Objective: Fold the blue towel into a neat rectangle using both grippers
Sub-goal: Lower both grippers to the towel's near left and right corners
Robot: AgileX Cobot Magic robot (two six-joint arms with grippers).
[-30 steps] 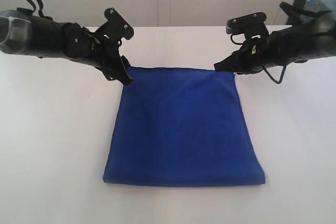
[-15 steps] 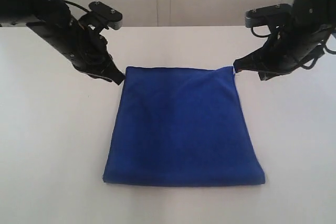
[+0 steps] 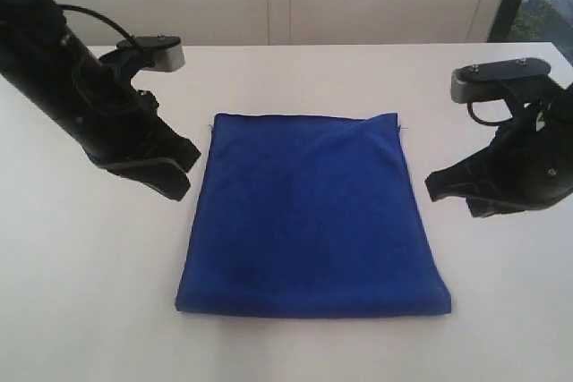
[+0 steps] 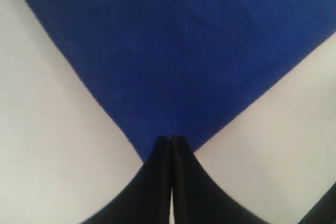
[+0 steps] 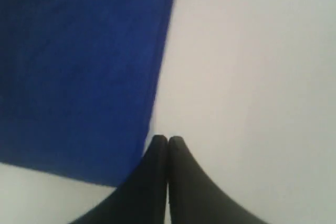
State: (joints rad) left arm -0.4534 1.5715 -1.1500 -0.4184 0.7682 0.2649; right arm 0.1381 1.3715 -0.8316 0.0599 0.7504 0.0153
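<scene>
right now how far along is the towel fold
Done: the blue towel lies flat on the table as a tidy folded rectangle, with its edges lined up. In hand: nothing. The left pincer and right pincer are both shut and empty, off the cloth on either side. Left: probably little, perhaps one more fold if a smaller shape is wanted.
</scene>
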